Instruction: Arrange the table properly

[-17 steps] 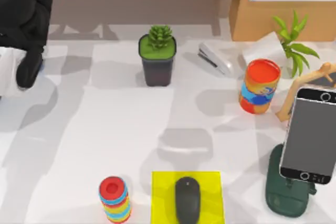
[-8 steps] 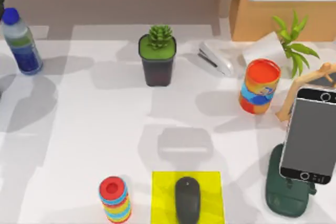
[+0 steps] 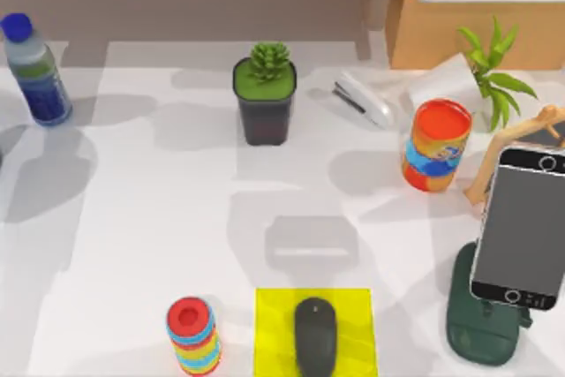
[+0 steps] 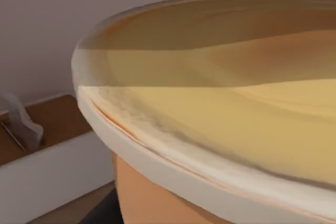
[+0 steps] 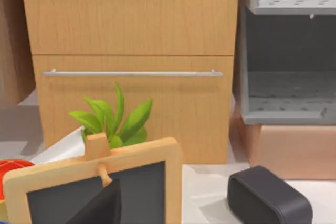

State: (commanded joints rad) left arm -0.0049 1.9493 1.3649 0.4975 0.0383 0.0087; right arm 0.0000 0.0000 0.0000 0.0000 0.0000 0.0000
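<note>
One wide white table, yellow mat at near edge, wooden cabinet behind, gripper state cannot tell.

A: What sort of place is this?

B: An office desk, rendered. The white worktop carries a mouse on a yellow mat, a stapler and a phone on a green stand.

A: Anything else office-like?

B: A potted succulent, a water bottle, and a wooden drawer cabinet beside grey shelves at the back.
</note>
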